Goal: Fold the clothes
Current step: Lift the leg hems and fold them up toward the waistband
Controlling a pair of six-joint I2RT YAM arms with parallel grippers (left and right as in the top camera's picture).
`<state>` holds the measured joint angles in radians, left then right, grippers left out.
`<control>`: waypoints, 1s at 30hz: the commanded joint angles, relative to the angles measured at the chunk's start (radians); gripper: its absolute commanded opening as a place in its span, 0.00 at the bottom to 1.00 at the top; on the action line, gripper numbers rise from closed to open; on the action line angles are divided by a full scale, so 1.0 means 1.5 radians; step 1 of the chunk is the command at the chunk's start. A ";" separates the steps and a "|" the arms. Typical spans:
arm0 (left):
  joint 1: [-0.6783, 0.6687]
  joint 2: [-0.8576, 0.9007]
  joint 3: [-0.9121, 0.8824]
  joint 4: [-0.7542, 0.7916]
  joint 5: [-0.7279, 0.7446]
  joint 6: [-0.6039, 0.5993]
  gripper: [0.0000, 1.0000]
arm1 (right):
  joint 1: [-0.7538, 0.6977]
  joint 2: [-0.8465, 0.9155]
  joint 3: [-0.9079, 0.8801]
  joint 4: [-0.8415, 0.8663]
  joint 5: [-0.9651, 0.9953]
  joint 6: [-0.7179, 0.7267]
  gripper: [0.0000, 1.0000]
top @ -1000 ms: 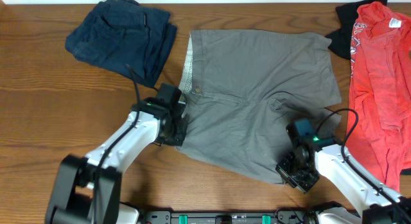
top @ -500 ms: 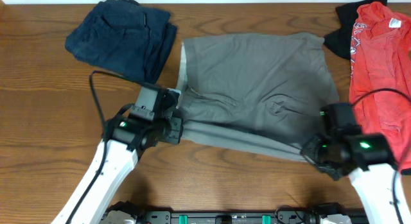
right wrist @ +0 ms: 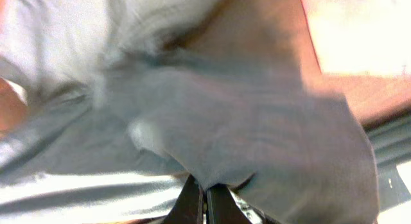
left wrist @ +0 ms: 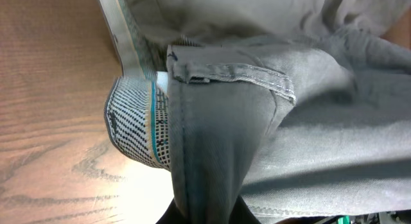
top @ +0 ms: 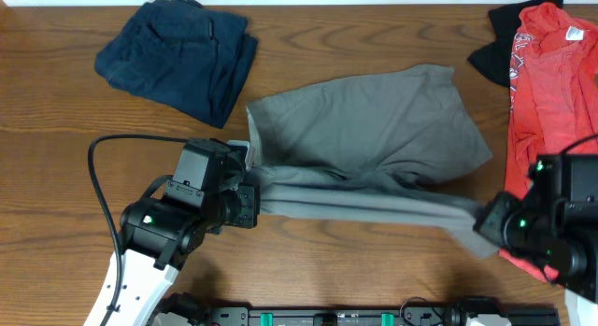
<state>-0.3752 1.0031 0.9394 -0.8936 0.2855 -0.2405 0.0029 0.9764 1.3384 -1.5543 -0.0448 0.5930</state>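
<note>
Shorts (top: 374, 111) partly lifted off table (top: 56, 177), near edge stretched tight btw my 2 grippers | L gripper (top: 250, 197) pinched onto waistband end | R gripper (top: 486, 219) pinched onto leg end

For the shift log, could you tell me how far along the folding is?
Done: the navy garment looks roughly folded. In hand: the left gripper and right gripper hold the grey shorts lifted by the near edge. Remaining: finishing that fold, then the red garment and black garment, heaped at right.
</note>
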 commanded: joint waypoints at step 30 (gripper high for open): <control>0.017 0.434 0.011 0.671 -0.281 0.017 0.06 | 0.014 0.606 0.028 0.841 0.039 -0.202 0.01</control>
<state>-0.3710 1.6226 0.9443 0.0811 -0.0570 -0.2340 0.0093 1.8297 1.3602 -0.3222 -0.0093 0.3176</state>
